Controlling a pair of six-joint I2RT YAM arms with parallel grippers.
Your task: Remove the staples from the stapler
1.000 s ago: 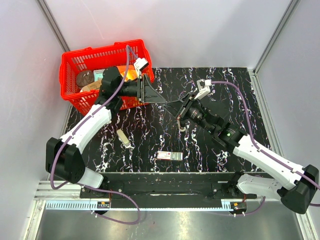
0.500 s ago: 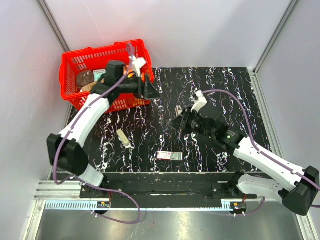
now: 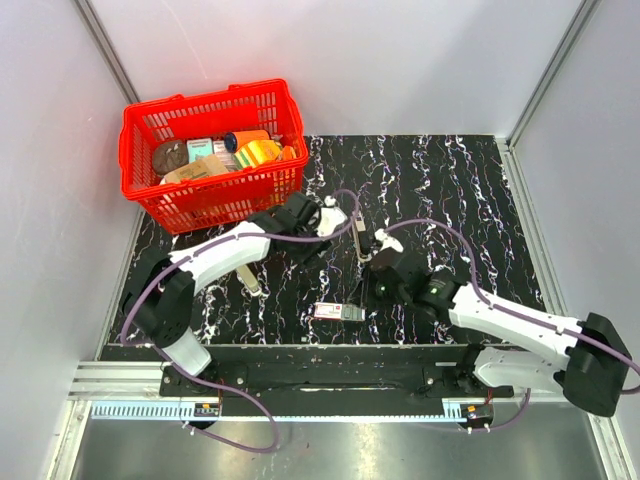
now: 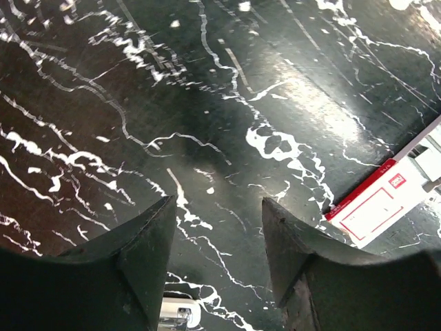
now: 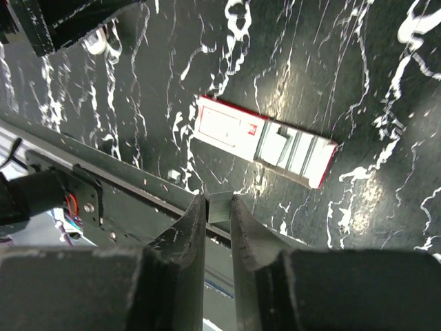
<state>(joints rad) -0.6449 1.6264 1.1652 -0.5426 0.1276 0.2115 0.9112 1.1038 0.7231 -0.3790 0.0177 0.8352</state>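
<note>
The stapler [image 3: 357, 235], a slim grey-white bar, lies on the black marbled table; its rounded end with silvery metal [image 4: 175, 316] shows just under my left finger. My left gripper [image 3: 325, 236] [image 4: 217, 201] hovers low beside it, open, with only table between the fingers. My right gripper [image 3: 362, 293] [image 5: 219, 200] is shut on a small silvery block of staples [image 5: 220, 206]. It hangs above the table's near edge, just short of the white and red staple box [image 3: 337, 311] [image 5: 265, 141].
A red basket [image 3: 140, 190] full of items stands at the back left. A beige bar [image 3: 250, 281] lies partly under my left forearm. The staple box [image 4: 382, 207] lies ahead and to the right of the left fingers. A metal rail [image 3: 320, 355] runs along the near edge.
My left arm has swung from the basket down to the middle of the table beside the stapler. My right gripper has moved toward the near edge with the staples still gripped.
</note>
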